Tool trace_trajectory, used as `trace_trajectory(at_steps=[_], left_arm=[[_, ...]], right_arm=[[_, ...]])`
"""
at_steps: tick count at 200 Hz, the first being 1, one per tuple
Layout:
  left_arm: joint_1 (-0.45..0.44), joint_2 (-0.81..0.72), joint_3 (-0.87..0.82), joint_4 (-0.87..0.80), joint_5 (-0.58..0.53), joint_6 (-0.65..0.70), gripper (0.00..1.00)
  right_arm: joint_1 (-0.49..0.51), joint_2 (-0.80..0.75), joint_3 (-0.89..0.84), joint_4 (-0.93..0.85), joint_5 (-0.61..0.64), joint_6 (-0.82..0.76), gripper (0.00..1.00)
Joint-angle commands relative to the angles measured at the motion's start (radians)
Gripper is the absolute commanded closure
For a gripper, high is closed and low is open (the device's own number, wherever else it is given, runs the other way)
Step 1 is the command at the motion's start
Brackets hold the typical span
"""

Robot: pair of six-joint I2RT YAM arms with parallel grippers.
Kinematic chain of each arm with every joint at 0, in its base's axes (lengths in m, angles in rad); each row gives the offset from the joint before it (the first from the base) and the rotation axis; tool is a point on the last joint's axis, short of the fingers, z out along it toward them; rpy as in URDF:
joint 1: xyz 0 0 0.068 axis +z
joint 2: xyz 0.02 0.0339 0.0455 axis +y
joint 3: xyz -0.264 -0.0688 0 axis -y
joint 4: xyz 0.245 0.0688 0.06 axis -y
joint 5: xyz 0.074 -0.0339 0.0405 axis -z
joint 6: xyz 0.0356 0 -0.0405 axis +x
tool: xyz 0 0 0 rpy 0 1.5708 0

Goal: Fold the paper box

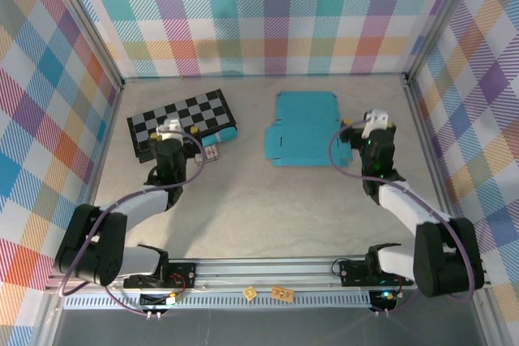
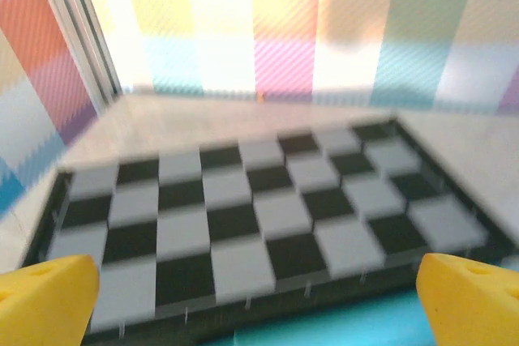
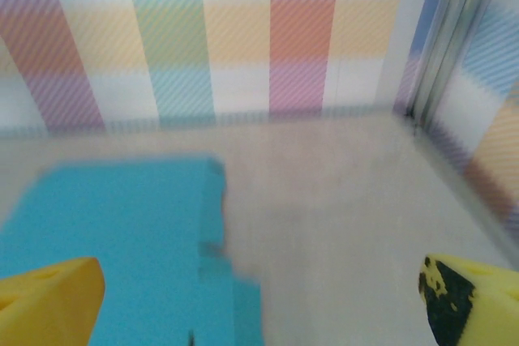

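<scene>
**Paper box position.** The paper box lies flat on the table, turquoise face up, at about 1 o'clock from the table centre. Its outline is stepped, with small flaps along the near edge. In the right wrist view the paper box occupies the 7 to 9 o'clock portion of the frame, blurred.

**Right gripper.** The right gripper stands at 3 o'clock of the box, just beside its right edge. The jaws are spread wide and hold nothing. In the wrist view of the right gripper, the left yellow finger is over the turquoise sheet. The right finger, marked with black, is over bare table. The gripper is not in contact with the box.

**Left gripper.** The left gripper is at 9 o'clock of the box, well apart from it. It is above the near edge of the checkered board. Its jaws are likewise spread wide and empty. In the wrist view of the left gripper, the board lies between the two fingers.

**Other items.** A small patterned card lies at 5 o'clock of the board.
</scene>
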Motion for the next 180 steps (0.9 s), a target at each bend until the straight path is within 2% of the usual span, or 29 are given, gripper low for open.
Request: trace_trajectory(at_steps=[1,10,15,18,22,26,29,37,45,56,80,99,116,140,180], left_arm=[[-0.025,-0.021,0.330,-0.404,-0.183,-0.288,0.00],[-0.009,0.026,0.565,-0.893,-0.136,-0.540,0.00],[-0.001,0.069,0.665,-1.066,-0.136,-0.660,0.00],[0.004,0.097,0.709,-1.126,-0.118,-0.712,0.00],[0.017,0.129,0.758,-1.170,-0.033,-0.729,0.00],[0.037,0.159,0.789,-1.165,0.099,-0.717,0.00],[0.049,0.177,0.805,-1.149,0.195,-0.709,0.04],[0.057,0.220,0.834,-1.108,0.367,-0.722,0.17],[0.027,0.248,0.848,-1.078,0.429,-0.760,0.21],[-0.025,0.291,0.856,-1.025,0.523,-0.786,0.25],[-0.136,0.452,0.931,-1.048,0.676,-0.809,0.44],[-0.212,0.575,1.003,-1.048,0.738,-0.786,0.47],[-0.244,0.684,1.084,-1.067,0.756,-0.773,0.50],[-0.239,0.812,1.186,-1.066,0.757,-0.768,0.53],[-0.219,0.984,1.365,-1.111,0.761,-0.739,0.53]], right_arm=[[-0.026,0.008,0.375,-0.595,0.126,0.312,0.01],[-0.044,0.082,0.555,-0.948,0.199,0.611,0.01],[-0.053,0.127,0.632,-1.147,0.232,0.766,0.01],[-0.069,0.149,0.657,-1.194,0.201,0.782,0.01],[-0.091,0.170,0.677,-1.192,0.098,0.733,0.00],[-0.107,0.185,0.682,-1.168,-0.014,0.682,0.05],[-0.115,0.194,0.684,-1.159,-0.083,0.660,0.09],[-0.105,0.207,0.694,-1.184,-0.145,0.676,0.17],[-0.086,0.203,0.678,-1.208,-0.177,0.725,0.20],[-0.071,0.184,0.615,-1.184,-0.282,0.777,0.23],[-0.045,0.140,0.434,-1.095,-0.496,0.892,0.32],[-0.041,0.120,0.269,-0.907,-0.650,0.996,0.32],[-0.029,0.138,0.167,-0.768,-0.718,1.097,0.33],[-0.005,0.178,0.079,-0.576,-0.739,1.199,0.35],[0.005,0.290,0.045,-0.410,-0.763,1.288,0.40]])
